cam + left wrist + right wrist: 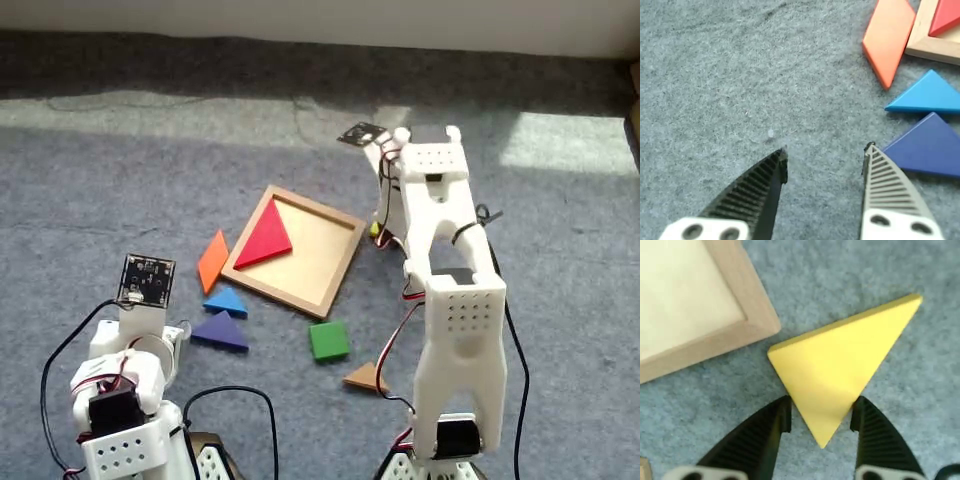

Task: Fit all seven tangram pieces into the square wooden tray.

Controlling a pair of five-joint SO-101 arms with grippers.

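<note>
The square wooden tray [338, 268] lies mid-carpet with a red triangle [265, 240] inside. An orange parallelogram [212, 260], a light blue triangle [226, 300] and a dark blue triangle [220, 332] lie off its left side. In front of it are a green square [329, 340] and a brown triangle [365, 377]. A yellow triangle [840, 365] rests on the carpet by the tray's right corner [747, 322]. My right gripper [822, 410] is open, straddling one corner of it. My left gripper [825, 155] hangs open over bare carpet, just left of the dark blue triangle [927, 150].
Grey carpet covers the floor, with open room to the left and behind the tray. The right arm [455, 300] stretches along the tray's right side. The left arm [130, 380] sits at the front left. Cables trail near both bases.
</note>
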